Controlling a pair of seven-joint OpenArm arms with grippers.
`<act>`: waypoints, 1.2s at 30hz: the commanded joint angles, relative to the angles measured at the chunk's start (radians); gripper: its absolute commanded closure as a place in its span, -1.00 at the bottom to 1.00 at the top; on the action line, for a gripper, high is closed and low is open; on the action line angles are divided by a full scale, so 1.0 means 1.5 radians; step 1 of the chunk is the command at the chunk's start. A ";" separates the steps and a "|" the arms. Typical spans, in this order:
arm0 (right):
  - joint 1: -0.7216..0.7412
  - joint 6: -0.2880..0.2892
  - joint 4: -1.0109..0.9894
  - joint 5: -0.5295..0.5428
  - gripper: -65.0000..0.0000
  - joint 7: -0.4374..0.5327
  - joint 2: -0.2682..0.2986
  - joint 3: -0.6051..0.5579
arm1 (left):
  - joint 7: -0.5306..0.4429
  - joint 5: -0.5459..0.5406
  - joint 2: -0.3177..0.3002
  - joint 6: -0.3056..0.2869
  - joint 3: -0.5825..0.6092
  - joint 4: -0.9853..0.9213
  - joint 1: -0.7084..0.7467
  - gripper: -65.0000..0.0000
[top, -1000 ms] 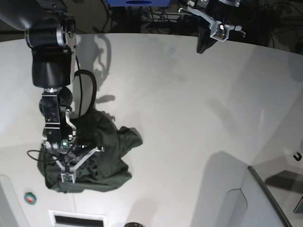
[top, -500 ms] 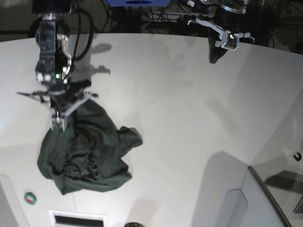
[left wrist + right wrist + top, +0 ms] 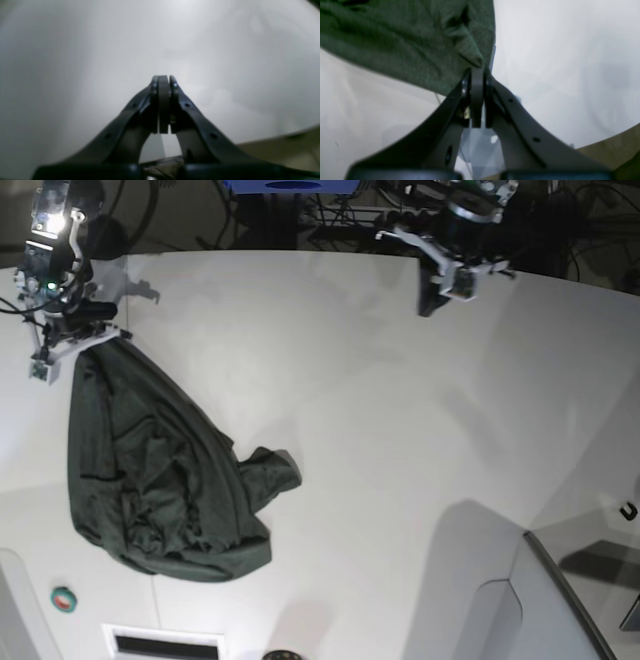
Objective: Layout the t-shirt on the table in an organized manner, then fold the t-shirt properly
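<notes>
On the table's (image 3: 400, 430) left side, the right gripper (image 3: 62, 350) pinches the still-crumpled t-shirt (image 3: 150, 480); the left gripper (image 3: 450, 275) hangs closed, empty; spreading and folding remain.

A lab: cable tangle (image 3: 340, 215) behind a white table (image 3: 400, 440).

Up close, the t-shirt (image 3: 415, 42) runs off the top and left edges. The table (image 3: 237, 75) under the other arm is one soft blur.
</notes>
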 commanded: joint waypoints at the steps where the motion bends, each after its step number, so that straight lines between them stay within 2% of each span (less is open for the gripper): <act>1: -0.005 -0.001 0.002 0.003 1.00 0.009 0.004 0.002 | -0.003 0.000 -0.004 0.006 0.010 0.007 -0.002 1.00; 4: -0.007 -0.001 -0.008 0.003 0.90 0.008 0.004 -0.002 | 0.013 0.000 -0.003 0.006 0.041 0.008 -0.020 1.00; 8: -0.018 -0.001 0.015 0.003 0.31 0.008 0.004 0.002 | 0.015 -0.001 -0.002 0.006 0.061 0.010 -0.045 1.00; 10: -0.026 -0.001 0.054 0.003 0.18 0.008 0.004 0.002 | 0.017 -0.001 -0.002 0.006 0.077 0.010 -0.069 1.00; 13: -0.028 -0.001 0.097 0.003 0.19 0.012 0.004 -0.003 | 0.018 -0.003 -0.001 0.006 0.115 0.010 -0.120 1.00; 15: 0.001 -0.001 0.101 0.002 0.19 0.011 0.009 -0.007 | 0.018 -0.005 0.014 0.006 0.148 0.005 -0.171 1.00; 18: 0.080 -0.001 0.052 0.001 0.19 0.009 0.043 -0.007 | 0.018 -0.004 0.078 0.006 0.198 -0.038 -0.271 1.00; 21: 0.152 -0.001 -0.033 0.001 0.19 0.009 0.067 -0.007 | 0.019 0.000 0.154 0.006 0.248 -0.144 -0.368 1.00; 25: 0.219 0.000 -0.138 0.001 0.19 0.011 0.097 -0.005 | 0.012 0.000 0.244 0.007 0.300 -0.369 -0.503 1.00; 26: 0.229 0.000 -0.153 0.001 0.19 0.011 0.103 -0.005 | 0.011 0.000 0.254 0.007 0.312 -0.431 -0.541 1.00; 27: 0.233 0.000 -0.159 0.001 0.19 0.011 0.106 -0.005 | 0.004 -0.006 0.254 0.007 0.331 -0.485 -0.578 1.00; 29: 0.231 0.000 -0.161 0.001 0.19 0.011 0.107 -0.005 | -0.049 -0.029 0.254 0.015 0.395 -0.585 -0.642 1.00; 32: 0.230 0.000 -0.167 0.001 0.19 0.010 0.108 -0.004 | -0.130 -0.133 0.254 0.101 0.451 -0.708 -0.713 1.00; 33: 0.226 0.000 -0.167 0.001 0.19 0.011 0.108 -0.004 | -0.157 -0.175 0.254 0.118 0.470 -0.739 -0.729 1.00; 36: 0.215 0.002 -0.162 0.001 0.19 0.012 0.108 -0.007 | -0.194 -0.262 0.254 0.118 0.545 -0.774 -0.750 1.00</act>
